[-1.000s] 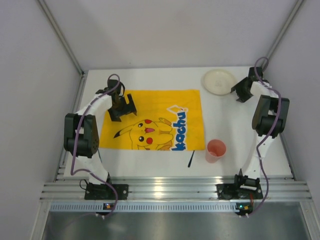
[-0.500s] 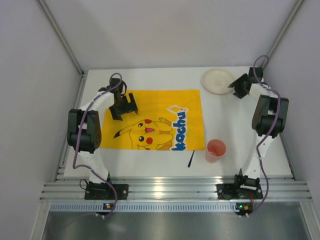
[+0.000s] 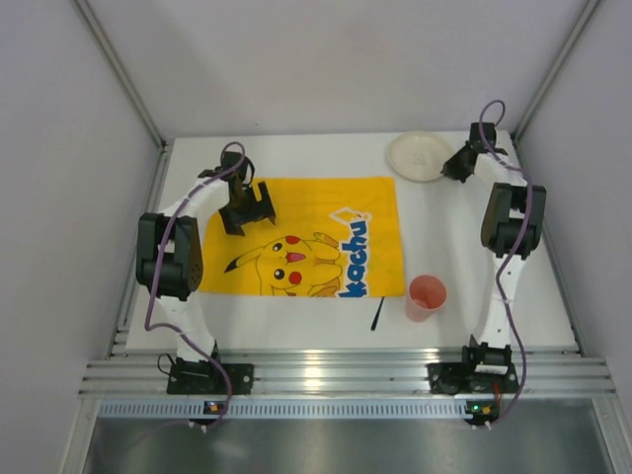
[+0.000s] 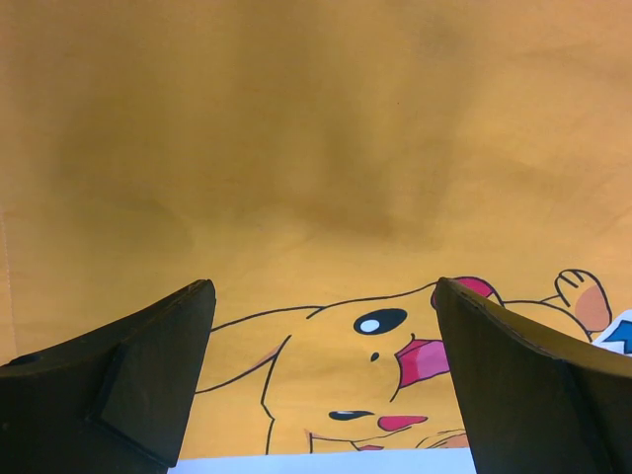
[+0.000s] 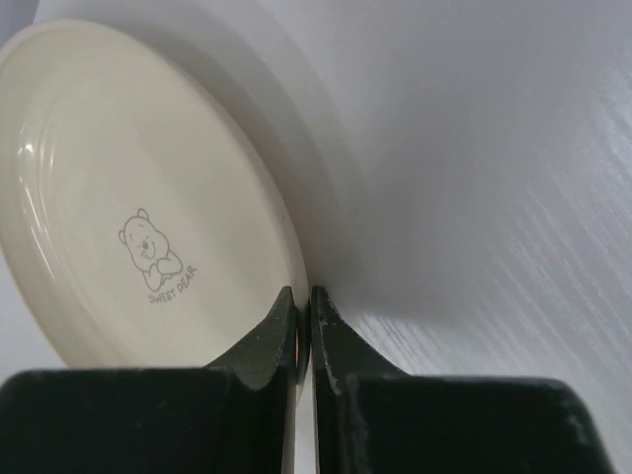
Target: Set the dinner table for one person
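1. The desk (image 3: pixel 454 247) was plain white, and its ribbed rail (image 3: pixel 346 373) was silver.
2. The cloth (image 3: pixel 306 212) was bright yellow. It carried a cartoon Pikachu drawn in black outline, with red cheeks, a pink-red mouth and blue lettering.
3. The plate (image 5: pixel 148 197) was cream, with faint rings near its rim. A small grey bear was printed on it above the grey words "SWEET BEAR".
4. The cup (image 3: pixel 426 296) was salmon pink.
5. The thin utensil (image 3: pixel 377 316) was black.
6. The left gripper (image 4: pixel 324 286) and the right gripper (image 5: pixel 303 293) were black.
7. The arms (image 3: pixel 506 286) were white and black, with purple cables (image 3: pixel 148 296).
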Robot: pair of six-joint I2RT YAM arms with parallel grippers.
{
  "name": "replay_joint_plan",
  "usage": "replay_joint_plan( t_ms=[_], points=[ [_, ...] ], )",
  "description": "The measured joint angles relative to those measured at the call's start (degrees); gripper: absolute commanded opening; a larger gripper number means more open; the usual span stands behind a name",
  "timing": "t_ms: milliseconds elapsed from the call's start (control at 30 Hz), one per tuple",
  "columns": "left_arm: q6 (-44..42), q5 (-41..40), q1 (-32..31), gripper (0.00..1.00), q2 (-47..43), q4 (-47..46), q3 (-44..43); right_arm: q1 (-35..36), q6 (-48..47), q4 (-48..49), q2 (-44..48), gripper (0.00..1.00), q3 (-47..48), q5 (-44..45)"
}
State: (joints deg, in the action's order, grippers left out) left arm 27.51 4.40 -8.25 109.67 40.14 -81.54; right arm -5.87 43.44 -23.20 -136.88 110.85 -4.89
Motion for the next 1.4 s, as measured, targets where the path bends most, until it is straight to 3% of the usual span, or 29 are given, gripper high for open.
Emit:
replay_joint_plan(
  t_ms=[233, 400, 700, 933, 1300, 1333, 1367, 1400],
  points=[
    [0.0, -0.1, 0.0, 0.98, -2.6, 0.5, 1.0, 1.1, -1.6, -2.2, 1.7, 0.00, 0.1, 0.0],
    [0.0, -0.2, -0.1, 0.98, -6.9, 0.5, 2.6, 4.4, -3.2, -4.7, 9.4, 0.00, -3.3, -1.0],
    [0.5, -1.9, -0.1, 0.98, -17.8, 0.5, 7.1, 26.4, -3.2, -4.3, 28.4, 0.00, -15.1, -4.3],
    [1.4, -6.0, 0.0, 0.98, -28.3, 1.9, 12.6, 38.6, -2.2, -7.0, 26.3, 0.00, -20.0, -4.4],
    [1.4, -8.4, 0.3, 0.98, -40.3, 5.7, 17.8, 43.2, -0.5, -7.2, 14.5, 0.00, -18.2, -2.1],
    [1.4, -8.4, 0.3, 0.98, -41.0, 6.2, 18.1, 43.3, -0.3, -6.6, 14.0, 0.05, -18.2, -2.1],
    [1.4, -8.5, 0.3, 0.98, -41.5, 6.8, 18.4, 43.5, 0.0, -5.7, 13.5, 0.35, -18.1, -2.2],
    [1.4, -8.7, 0.3, 0.98, -42.1, 7.3, 18.8, 43.6, 0.5, -5.0, 13.4, 0.50, -18.1, -2.1]
  ],
)
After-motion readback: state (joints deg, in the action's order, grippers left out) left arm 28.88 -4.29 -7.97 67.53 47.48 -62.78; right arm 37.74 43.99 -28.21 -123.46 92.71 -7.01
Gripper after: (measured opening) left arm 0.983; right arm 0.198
